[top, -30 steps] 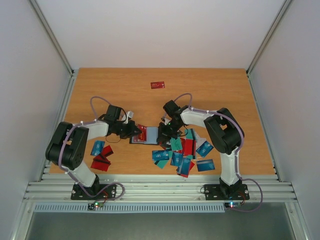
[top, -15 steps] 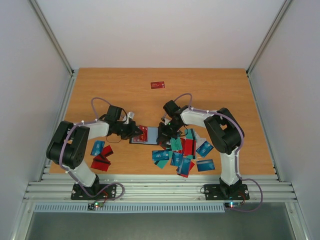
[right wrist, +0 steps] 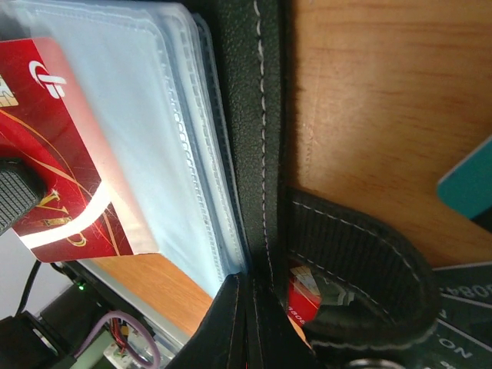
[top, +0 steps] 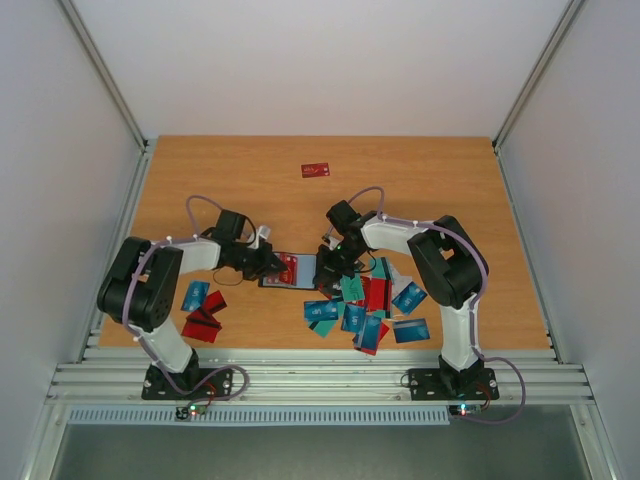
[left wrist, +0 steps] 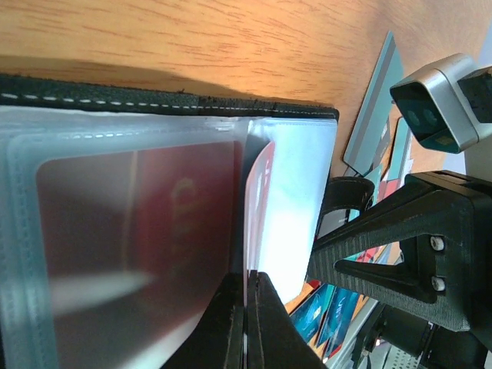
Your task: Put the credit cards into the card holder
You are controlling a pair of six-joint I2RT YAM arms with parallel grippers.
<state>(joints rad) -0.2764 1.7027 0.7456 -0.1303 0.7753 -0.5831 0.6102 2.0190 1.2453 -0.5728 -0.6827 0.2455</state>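
The black card holder (top: 303, 272) lies open mid-table, its clear sleeves (left wrist: 292, 207) facing up. My left gripper (top: 270, 262) is shut on a red credit card (top: 287, 266). In the left wrist view the card (left wrist: 258, 192) is edge-on, its far end at the sleeve mouth. My right gripper (top: 326, 267) is shut on the holder's black stitched cover (right wrist: 250, 115) beside the snap tab (right wrist: 354, 246). In the right wrist view the red card (right wrist: 61, 154) lies over the sleeves. Another red card (left wrist: 138, 231) shows dimly inside a sleeve.
A pile of teal, blue, red and dark grey cards (top: 365, 310) lies front right of the holder. A few blue and red cards (top: 203, 310) lie front left. One red card (top: 315, 170) lies alone at the back. Enclosure walls bound the table.
My left gripper has edged slightly right with the red card, toward the holder. The right gripper and the holder have stayed put.
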